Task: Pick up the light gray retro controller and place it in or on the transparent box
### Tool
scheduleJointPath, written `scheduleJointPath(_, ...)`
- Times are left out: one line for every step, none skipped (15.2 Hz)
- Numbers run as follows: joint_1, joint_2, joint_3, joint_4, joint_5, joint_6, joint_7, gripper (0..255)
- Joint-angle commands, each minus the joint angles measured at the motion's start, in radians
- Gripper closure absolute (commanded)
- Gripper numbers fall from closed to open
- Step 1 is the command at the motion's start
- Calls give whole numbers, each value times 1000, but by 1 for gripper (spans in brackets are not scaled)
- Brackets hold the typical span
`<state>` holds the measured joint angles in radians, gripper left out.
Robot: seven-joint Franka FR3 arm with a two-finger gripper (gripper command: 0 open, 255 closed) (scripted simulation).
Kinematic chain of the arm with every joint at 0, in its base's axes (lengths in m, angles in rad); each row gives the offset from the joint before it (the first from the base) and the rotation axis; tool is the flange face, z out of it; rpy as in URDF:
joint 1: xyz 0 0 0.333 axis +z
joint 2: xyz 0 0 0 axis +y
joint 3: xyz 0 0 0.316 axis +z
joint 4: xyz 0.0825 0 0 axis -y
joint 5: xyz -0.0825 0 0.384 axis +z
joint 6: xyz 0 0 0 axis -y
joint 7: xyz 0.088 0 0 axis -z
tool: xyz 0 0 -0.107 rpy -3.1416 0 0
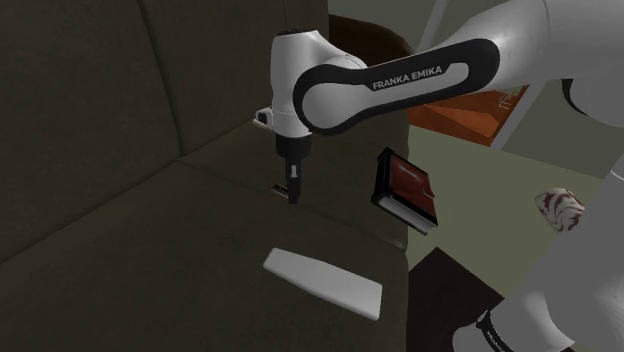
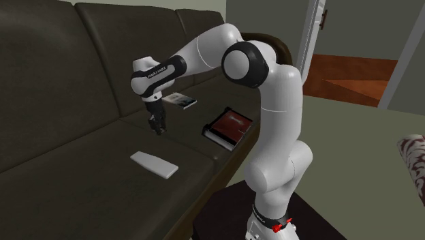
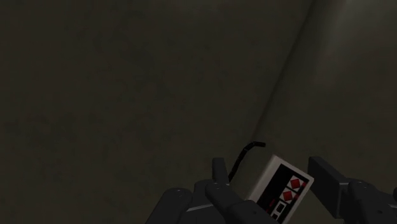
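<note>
Gripper (image 1: 291,190) points down at the seat of a dark sofa (image 1: 120,200), its fingers (image 3: 324,175) spread wide. They stand on either side of the controller without clasping it. In the wrist view one finger is at the controller's edge, and a strip of cushion shows between the controller and the other finger.

A shallow dark box (image 1: 405,190) with a reddish face sits to the shoulder view's right of the gripper, well apart from it, at the seat's edge. A flat white slab (image 1: 322,282) lies near the gripper, on the side toward the seat's front. In the second exterior view a thin book-like thing (image 2: 181,100) rests just right of the gripper, toward the backrest.

The light grey controller (image 3: 283,188) with red buttons lies tilted between the fingertips. Its black cable (image 3: 245,156) curls away past one finger.
</note>
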<state>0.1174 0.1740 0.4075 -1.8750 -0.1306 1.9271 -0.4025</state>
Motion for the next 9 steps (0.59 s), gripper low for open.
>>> scheduleJointPath(-1,-9,1,14,5,-23,-5,255)
scheduleJointPath(-1,-13,1,23,7,-35,-7,255)
scheduleJointPath(-2,-17,1,32,9,-48,-8,255)
scheduleJointPath(-2,-21,2,41,11,-60,-10,255)
scheduleJointPath(-2,-24,2,51,13,-73,-12,255)
scheduleJointPath(-2,-27,2,61,15,-85,-14,255)
scheduleJointPath(-2,-30,3,71,16,-98,-15,255)
scheduleJointPath(-2,-33,3,81,18,-111,-17,255)
scheduleJointPath(-2,-35,3,92,19,-123,-18,255)
